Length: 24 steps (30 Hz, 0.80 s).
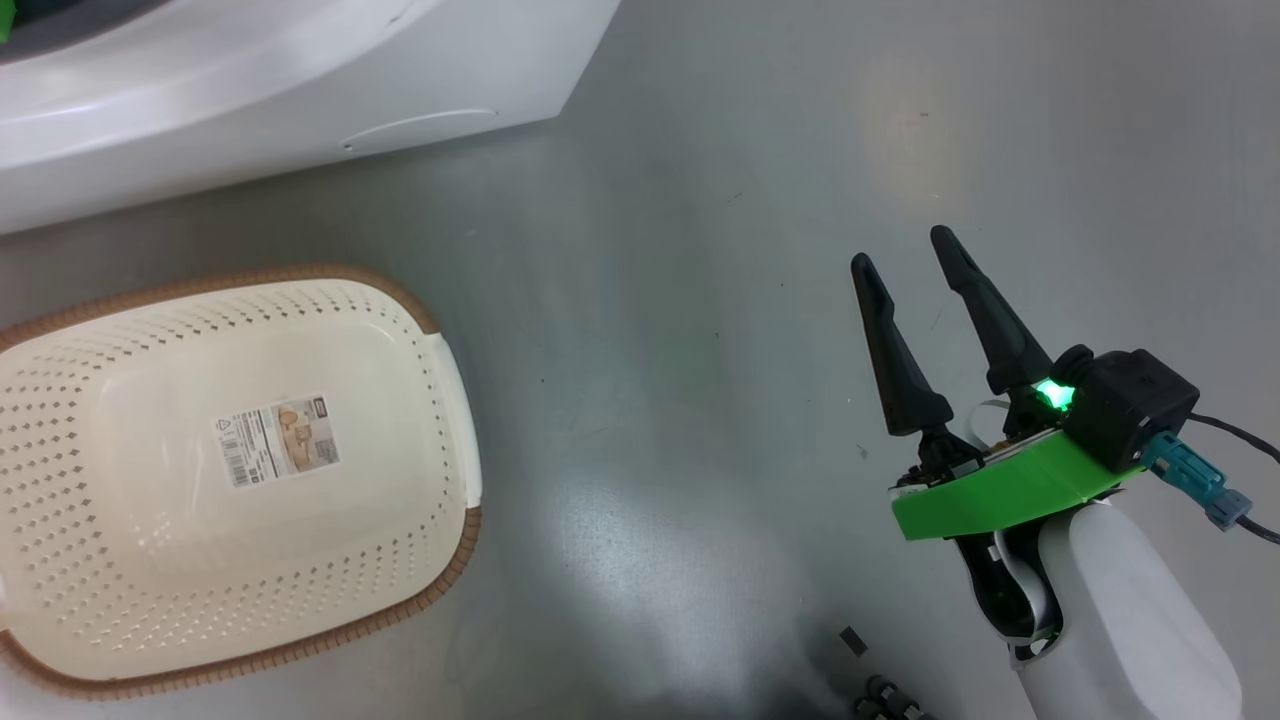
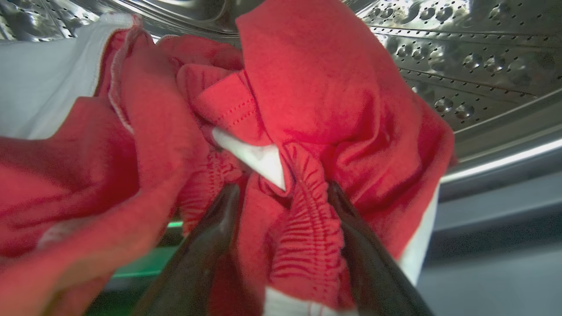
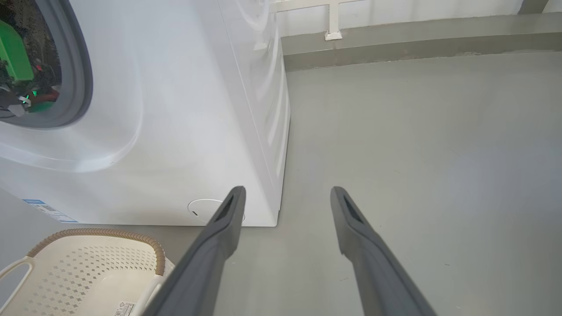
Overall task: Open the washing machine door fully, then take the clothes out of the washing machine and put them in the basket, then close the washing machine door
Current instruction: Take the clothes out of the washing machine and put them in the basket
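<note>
Clothes (image 2: 316, 96), soft red knit with white trim, heap in the perforated steel drum (image 2: 461, 66); left gripper (image 2: 283, 193) straddles a ruched fold, jaws spread, unclenched. Right gripper (image 1: 901, 248) hangs released over open grey floor (image 1: 700, 300), well apart from the cream basket (image 1: 420, 310).

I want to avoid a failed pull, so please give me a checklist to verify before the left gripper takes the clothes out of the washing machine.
1. Left gripper inside the drum, jaws open: ok.
2. Red clothes between its jaws: ok.
3. Grip closed on the clothes: not ok, not yet closed.
4. Basket on the floor by the washing machine, no clothes in it: ok.
5. Right gripper open, over bare floor, holding nothing: ok.
6. Door fully open: cannot tell.
</note>
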Tool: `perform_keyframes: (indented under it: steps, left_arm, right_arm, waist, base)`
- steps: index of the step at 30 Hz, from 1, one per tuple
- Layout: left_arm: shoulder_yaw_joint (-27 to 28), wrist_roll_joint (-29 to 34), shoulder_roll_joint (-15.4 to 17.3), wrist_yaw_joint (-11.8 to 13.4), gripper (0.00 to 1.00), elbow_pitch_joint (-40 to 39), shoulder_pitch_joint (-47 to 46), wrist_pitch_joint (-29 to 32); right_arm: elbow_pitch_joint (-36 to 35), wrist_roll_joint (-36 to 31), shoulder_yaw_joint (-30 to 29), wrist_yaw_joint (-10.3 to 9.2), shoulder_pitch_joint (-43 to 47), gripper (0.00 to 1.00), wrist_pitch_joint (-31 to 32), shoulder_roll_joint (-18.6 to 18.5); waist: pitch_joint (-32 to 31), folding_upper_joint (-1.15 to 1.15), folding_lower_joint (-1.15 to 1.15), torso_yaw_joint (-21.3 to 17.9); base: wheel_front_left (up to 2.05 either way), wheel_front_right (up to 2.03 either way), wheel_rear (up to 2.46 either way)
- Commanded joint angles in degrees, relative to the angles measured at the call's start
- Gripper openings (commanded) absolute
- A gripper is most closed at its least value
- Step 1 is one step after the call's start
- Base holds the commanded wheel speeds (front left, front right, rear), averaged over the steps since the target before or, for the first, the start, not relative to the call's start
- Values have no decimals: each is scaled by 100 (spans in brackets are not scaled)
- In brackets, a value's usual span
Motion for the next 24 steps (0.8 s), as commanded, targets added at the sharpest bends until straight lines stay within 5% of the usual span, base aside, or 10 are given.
perform_keyframes:
  steps: [1,2,4,24]
  left_arm:
    - [-3,48,257,15,100,-13,-47,66]
    - [-13,49,251,14,59,12,-54,59]
    - [-30,42,235,8,0,48,-61,43]
    - [-355,-55,63,-38,0,-227,711,-1464]
  right_arm:
    - [-100,75,108,37,3,100,-36,12]
    - [-92,78,111,37,1,100,-36,12]
    - [-77,83,118,37,-3,100,-36,12]
    - [166,108,193,37,-23,100,-36,12]
  waist:
    - [-9,0,0,1]
    - [-21,0,0,1]
    - [-42,0,0,3]
    - [-910,0,0,283]
  base:
    - [0,0,0]
    - [0,0,0]
    - [0,0,0]
    - [0,0,0]
